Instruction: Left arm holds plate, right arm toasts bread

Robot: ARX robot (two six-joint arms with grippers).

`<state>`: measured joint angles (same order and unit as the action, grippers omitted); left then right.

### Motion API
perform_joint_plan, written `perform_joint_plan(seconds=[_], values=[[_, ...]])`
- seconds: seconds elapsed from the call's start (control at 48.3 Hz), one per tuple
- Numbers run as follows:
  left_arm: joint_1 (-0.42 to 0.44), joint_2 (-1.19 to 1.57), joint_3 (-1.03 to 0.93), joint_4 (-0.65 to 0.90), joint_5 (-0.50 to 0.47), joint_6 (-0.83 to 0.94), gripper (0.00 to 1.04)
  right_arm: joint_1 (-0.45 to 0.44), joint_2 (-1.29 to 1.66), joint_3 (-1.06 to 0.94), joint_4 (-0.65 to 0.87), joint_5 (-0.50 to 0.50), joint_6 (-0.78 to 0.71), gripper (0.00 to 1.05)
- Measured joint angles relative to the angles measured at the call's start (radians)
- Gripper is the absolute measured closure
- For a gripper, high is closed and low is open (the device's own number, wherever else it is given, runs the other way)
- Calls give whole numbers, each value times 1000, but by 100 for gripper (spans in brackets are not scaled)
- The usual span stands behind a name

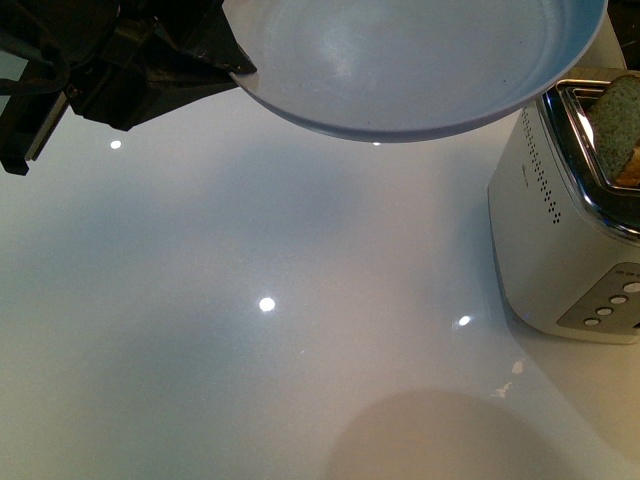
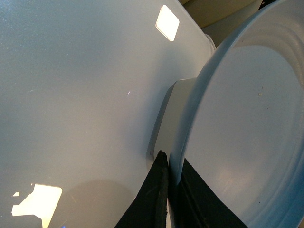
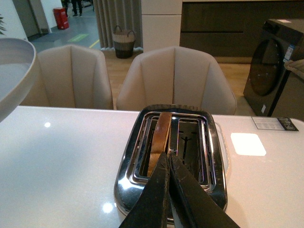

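Note:
My left gripper (image 1: 238,72) is shut on the rim of the pale blue-grey plate (image 1: 410,60) and holds it in the air above the white table, near the toaster. In the left wrist view the black fingers (image 2: 159,190) pinch the plate's rim (image 2: 190,123). The bread (image 1: 618,128) stands in a slot of the white and chrome toaster (image 1: 560,230), its top sticking out. In the right wrist view the bread (image 3: 160,135) sits in one slot and my right gripper (image 3: 167,159) is shut and empty just above the toaster (image 3: 173,156).
The glossy white table (image 1: 260,320) reflects ceiling lights. Beige chairs (image 3: 175,78) stand behind the table's far edge. The plate's edge shows in the right wrist view (image 3: 14,71). A dark appliance (image 3: 280,66) stands on the floor beyond.

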<state>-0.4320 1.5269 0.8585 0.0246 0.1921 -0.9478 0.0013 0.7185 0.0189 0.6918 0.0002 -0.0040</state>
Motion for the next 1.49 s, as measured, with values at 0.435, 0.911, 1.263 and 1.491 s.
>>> perform_joint_plan(seconds=[0.435,0.911,1.263,1.491], values=[[0,0,0,0,0,0,102,0,-293,-1,-268,0,0,103],[0,0,0,0,0,0,102,0,-455,-1,-427,0,0,103],[0,0,0,0,-1,0,102,0,-547,-1,-521,0,0,103],[0,0,0,0,2,0,102,0,-710,-1,-689,0,0,103]])
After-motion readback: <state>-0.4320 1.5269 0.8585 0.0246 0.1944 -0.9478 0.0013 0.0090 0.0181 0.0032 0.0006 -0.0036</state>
